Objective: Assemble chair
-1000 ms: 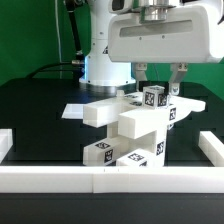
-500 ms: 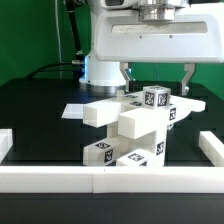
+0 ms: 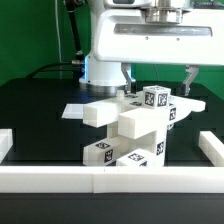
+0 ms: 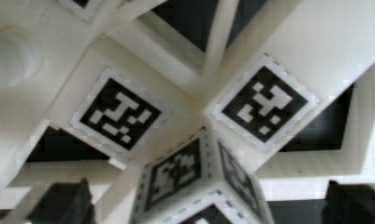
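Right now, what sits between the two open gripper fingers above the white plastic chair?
In the exterior view, the tagged block on top of the matte-white plastic chair stands between the gripper fingers, with a gap on each side.

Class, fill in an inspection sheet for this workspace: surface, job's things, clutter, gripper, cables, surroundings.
Surface: black table, edged by a low white border rail.
Job's things: chair, chunky white tagged pieces stacked together near the front rail; a tagged block sits on top.
Clutter: flat white board lying beside the chair.
Gripper: gripper open, fingers astride the top block, holding nothing.
Cables: dark cable behind the arm's base.
Surroundings: green backdrop.
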### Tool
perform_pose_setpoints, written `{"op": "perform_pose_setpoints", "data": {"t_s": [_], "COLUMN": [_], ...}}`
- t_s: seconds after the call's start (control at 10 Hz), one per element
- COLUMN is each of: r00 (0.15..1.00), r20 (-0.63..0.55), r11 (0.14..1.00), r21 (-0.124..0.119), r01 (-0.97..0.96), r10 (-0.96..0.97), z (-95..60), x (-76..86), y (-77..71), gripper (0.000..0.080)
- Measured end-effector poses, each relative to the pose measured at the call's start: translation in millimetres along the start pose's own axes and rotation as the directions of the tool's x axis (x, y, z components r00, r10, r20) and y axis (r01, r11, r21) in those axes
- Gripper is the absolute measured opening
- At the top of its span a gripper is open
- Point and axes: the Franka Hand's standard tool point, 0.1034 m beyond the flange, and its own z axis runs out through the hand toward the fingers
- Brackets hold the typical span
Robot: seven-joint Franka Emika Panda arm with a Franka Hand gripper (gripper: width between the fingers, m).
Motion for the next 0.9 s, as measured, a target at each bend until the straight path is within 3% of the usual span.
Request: {"op": "perform_pose_setpoints", "data": {"t_s": [0.4,0.6,0.7,0.8,0.9], "r00": [0.984,0.989,0.990,0.996,1.000], "r20": [-0.001,0.001,0.001,0.000,-0.001], "r11": [0.984,0.989,0.990,0.996,1.000], "r21": [-0.008,-0.008,-0.008,-0.007,-0.007], "r01": [0.179,0.145,0.141,0.092,-0.004], "r10": [-0.179,-0.145,-0.141,-0.092,0.004], "z": [-1.2,-0.4,-0.4,-0.4,-0.4], "x": [1.4,0.9,1.0,0.9,0.9], "y": [4.0,4.1,4.1,4.0,3.8], "gripper": [0.0649,0.0389,0.0389,0.0282,0.0282]}}
